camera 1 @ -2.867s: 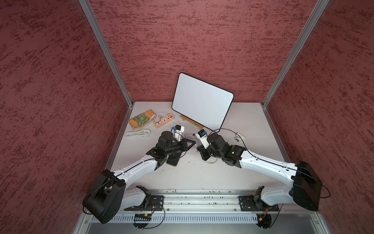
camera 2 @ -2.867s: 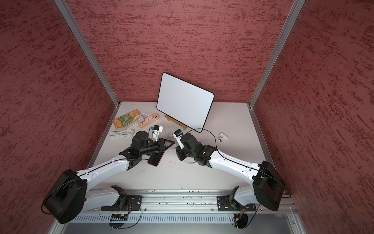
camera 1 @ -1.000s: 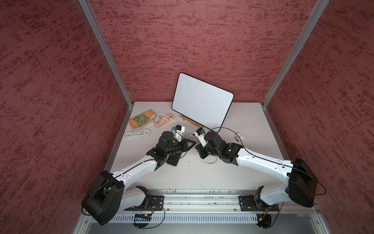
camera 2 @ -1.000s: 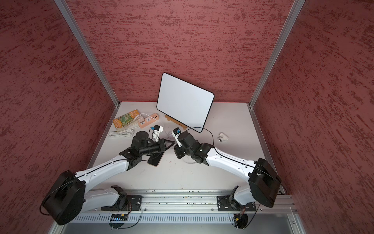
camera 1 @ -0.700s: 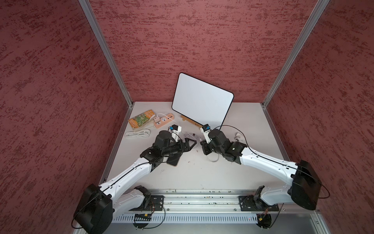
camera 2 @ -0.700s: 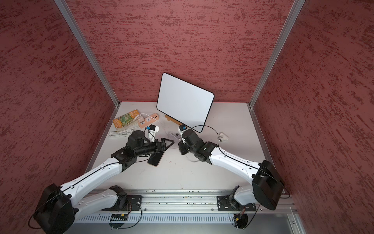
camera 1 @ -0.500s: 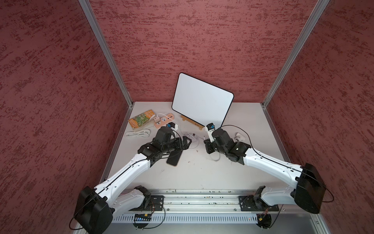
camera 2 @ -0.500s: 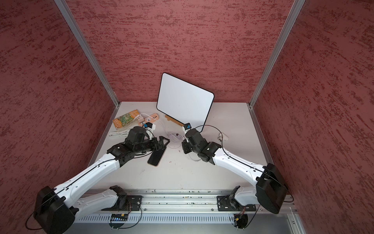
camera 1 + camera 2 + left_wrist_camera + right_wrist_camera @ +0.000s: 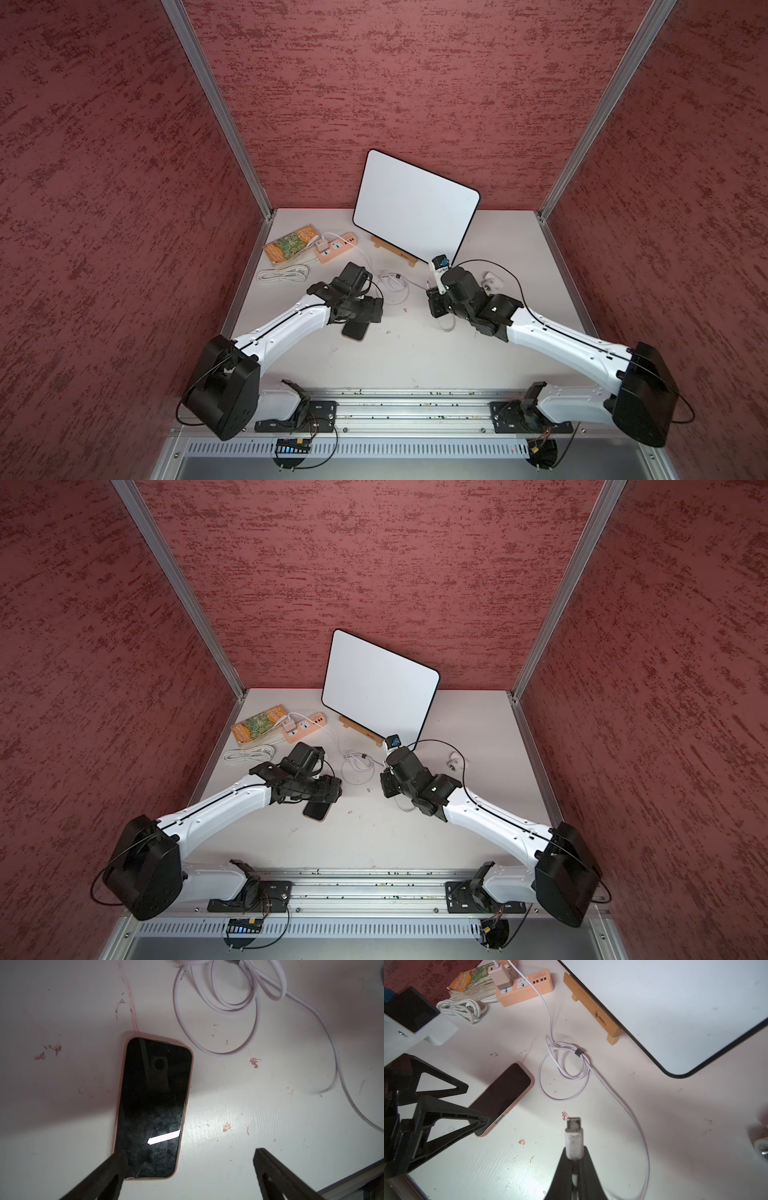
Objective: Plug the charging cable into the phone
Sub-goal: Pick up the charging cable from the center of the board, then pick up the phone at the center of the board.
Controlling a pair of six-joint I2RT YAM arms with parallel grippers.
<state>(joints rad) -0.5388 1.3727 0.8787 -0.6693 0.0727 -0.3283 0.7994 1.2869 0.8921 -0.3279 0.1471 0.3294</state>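
1. Between the clamped jaws of the right gripper (image 9: 574,1155) sits the white housing of the charging cable (image 9: 564,1076). Its silver plug (image 9: 573,1123) sticks out past the fingertips, above the table (image 9: 415,357) and joined to nothing.
2. The left gripper (image 9: 190,1152) has its jaws spread wide and grips nothing. A second ago they were nearly closed.
3. One left finger crosses a corner of the phone (image 9: 153,1105) in the left wrist view. Whether it touches cannot be told.
4. The phone lies flat on the table, screen up, partly under the left gripper in both top views (image 9: 355,330) (image 9: 316,811). It is in about the same spot as before.
5. The plug is well off to the right of the phone.
6. A second ago the two grippers almost met to the right of the phone. Now they are well apart, with the right arm drawn back to its own side.
7. From the right gripper the cable loops over the table to a loose coil just beside the phone. It then runs on to a charger (image 9: 499,976) plugged into a peach power strip (image 9: 527,989).
8. Behind the coil, a white board (image 9: 415,216) leans on a wooden stand (image 9: 591,1009).
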